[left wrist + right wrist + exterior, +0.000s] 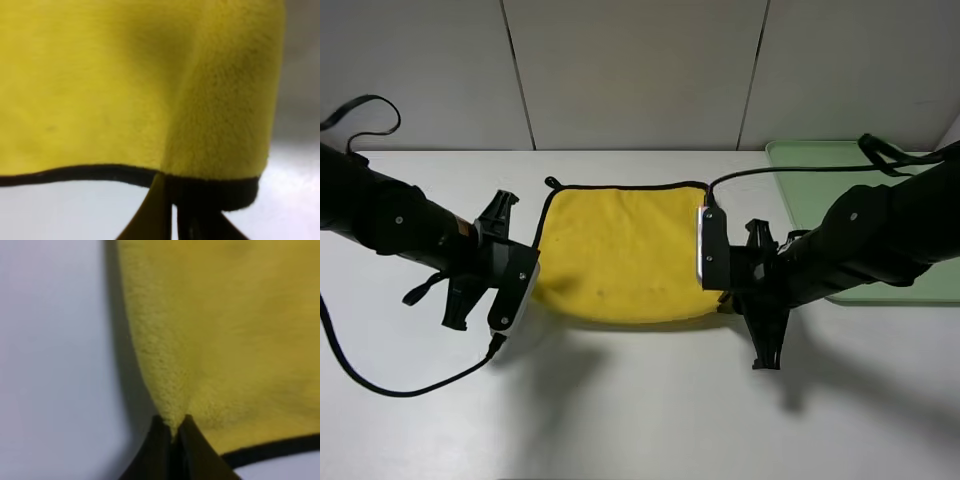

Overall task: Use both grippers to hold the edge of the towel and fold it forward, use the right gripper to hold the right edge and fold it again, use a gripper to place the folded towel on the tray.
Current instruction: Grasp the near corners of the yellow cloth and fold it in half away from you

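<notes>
The yellow towel point(620, 250) lies at the table's middle, its black-trimmed far edge point(625, 187) flat and its near part raised off the surface. My left gripper point(532, 278) is shut on the towel's near left corner; the left wrist view shows the fingers point(200, 220) pinching the black edge point(75, 174). At the near right corner, my right gripper point(718, 290) is shut on the cloth, and its fingers point(157, 450) clamp a yellow fold point(172, 425) in the right wrist view. The pale green tray point(815, 185) sits at the far right, partly hidden by the right arm.
A small black loop point(552, 182) sticks out at the towel's far left corner. Black cables trail over the white table point(640, 400) on both sides. A grey panelled wall stands behind the table.
</notes>
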